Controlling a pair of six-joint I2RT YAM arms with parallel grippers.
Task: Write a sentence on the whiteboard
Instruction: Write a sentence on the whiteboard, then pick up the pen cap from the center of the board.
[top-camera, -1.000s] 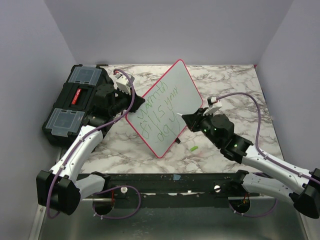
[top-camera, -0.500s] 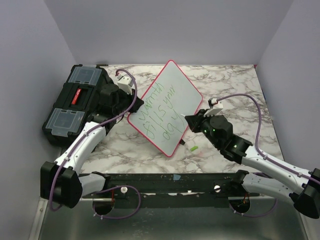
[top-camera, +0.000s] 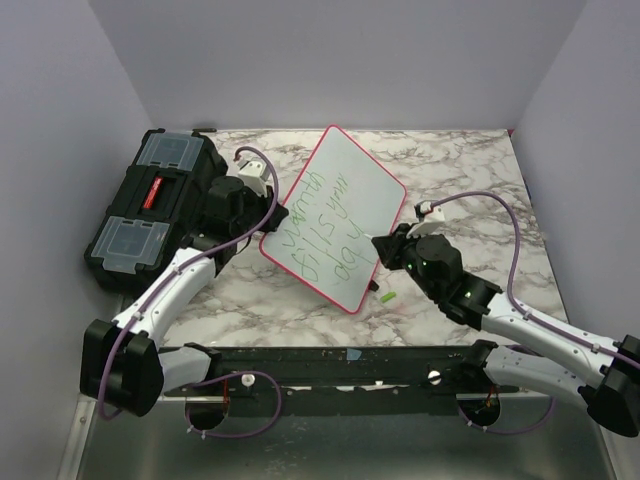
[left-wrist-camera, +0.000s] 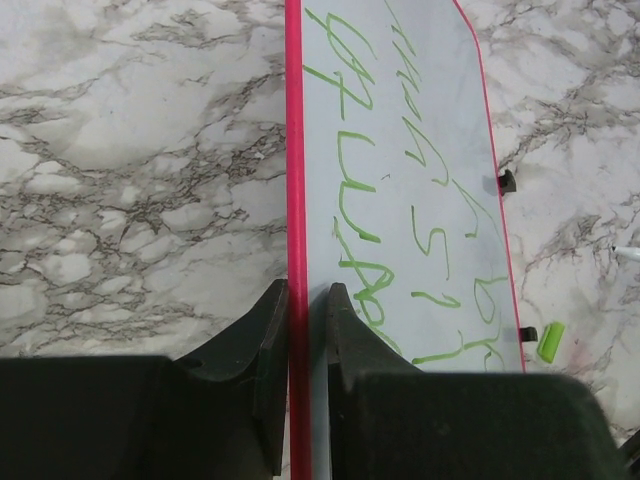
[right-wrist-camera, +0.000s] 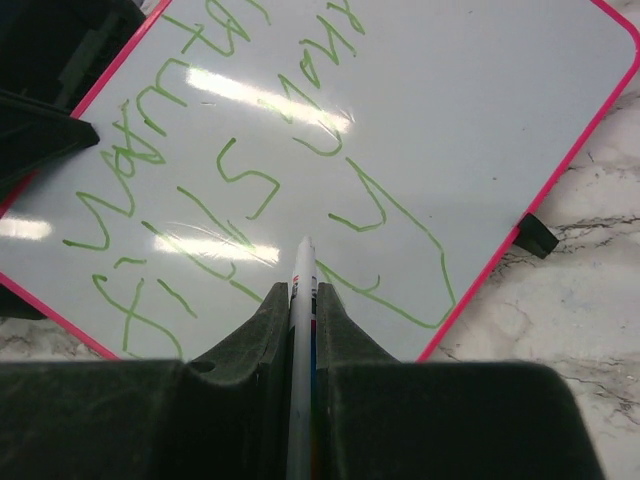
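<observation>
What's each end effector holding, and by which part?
Left end effector: the whiteboard, pinched at its pink rim on one edge. Right end effector: a marker, gripped on the barrel, tip sticking out.

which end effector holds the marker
The right end effector, with the marker gripped and aimed at the writing; the left end effector clamps the whiteboard rim instead.

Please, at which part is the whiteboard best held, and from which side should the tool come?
The whiteboard is flat, thin and tilted, so probably at its pink rim, coming edge-on from the left, with one finger on each face. The left tool is clamped there in this way.
</observation>
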